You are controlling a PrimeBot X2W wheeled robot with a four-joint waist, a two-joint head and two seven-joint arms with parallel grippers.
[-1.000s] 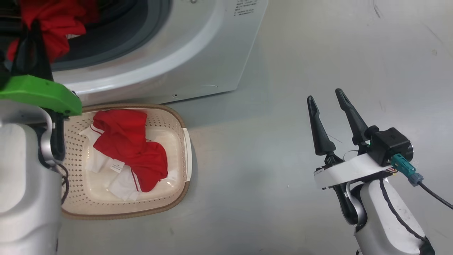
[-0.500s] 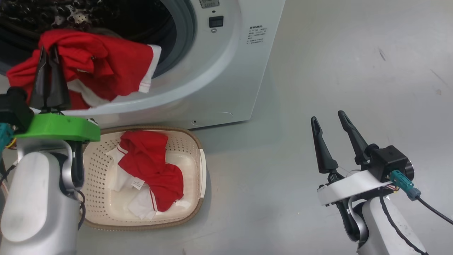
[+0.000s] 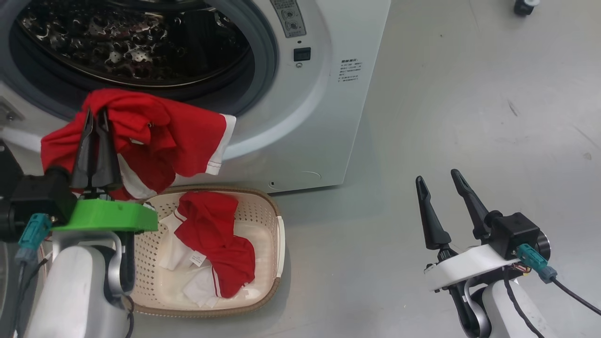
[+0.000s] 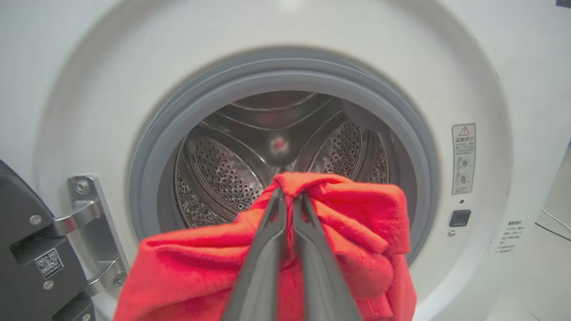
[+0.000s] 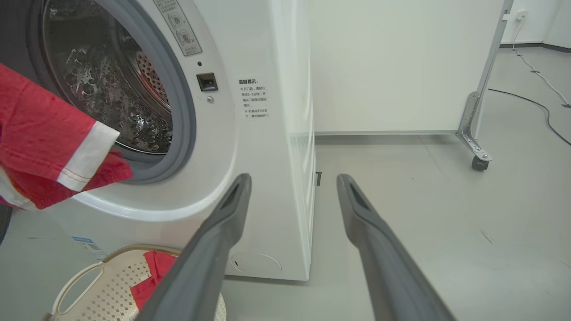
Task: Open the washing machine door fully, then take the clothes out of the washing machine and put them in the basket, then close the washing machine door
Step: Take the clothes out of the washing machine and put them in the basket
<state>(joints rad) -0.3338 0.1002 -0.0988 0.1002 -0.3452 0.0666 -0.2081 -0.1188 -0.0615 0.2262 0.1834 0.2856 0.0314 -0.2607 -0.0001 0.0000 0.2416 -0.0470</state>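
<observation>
**Red garment gripped at the washer's mouth, another in the basket**

The left pincer (image 3: 96, 115) was clamped shut on a bunched red garment (image 3: 178, 136) with white trim. It hung in front of the washing machine (image 3: 324, 117), just outside the grey gasket (image 4: 178, 116) and the steel drum (image 3: 127, 42). The washing machine door (image 4: 22, 240) stood swung open at the left on its metal hinge (image 4: 84, 214). The basket (image 3: 280, 244) sat on the floor (image 3: 422, 94) close against the machine's front, with a second garment (image 3: 216, 239) lying crumpled inside it. The right pincer (image 3: 437, 177) hovered over the floor well off to the right, fingers spread and holding nothing.
</observation>
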